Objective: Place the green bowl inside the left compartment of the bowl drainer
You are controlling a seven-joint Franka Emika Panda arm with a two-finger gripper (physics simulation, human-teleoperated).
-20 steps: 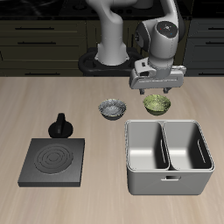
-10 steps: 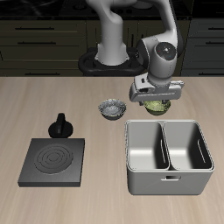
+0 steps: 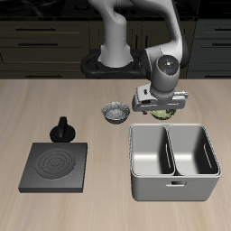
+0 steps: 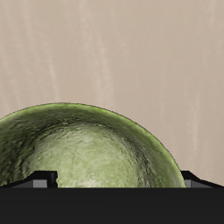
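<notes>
The green bowl [image 3: 166, 114] sits on the table just behind the bowl drainer [image 3: 176, 186], mostly covered by my gripper [image 3: 160, 108], which is low over it. In the wrist view the green bowl [image 4: 87, 144] fills much of the picture, glossy and olive inside. My gripper [image 4: 115, 179] is open. One dark fingertip [image 4: 44, 178] shows over the bowl's inside and the other fingertip [image 4: 189, 178] just outside its rim. Both bins of the drainer are deep and hold nothing.
A grey-and-white patterned bowl [image 3: 115, 112] stands close beside the green one. A flat black burner plate [image 3: 56, 166] lies nearer the front edge, with a small black knobbed object [image 3: 62, 130] just behind it.
My gripper has come down from above the green bowl until its fingers reach the bowl's rim. The bowl has stayed where it was.
</notes>
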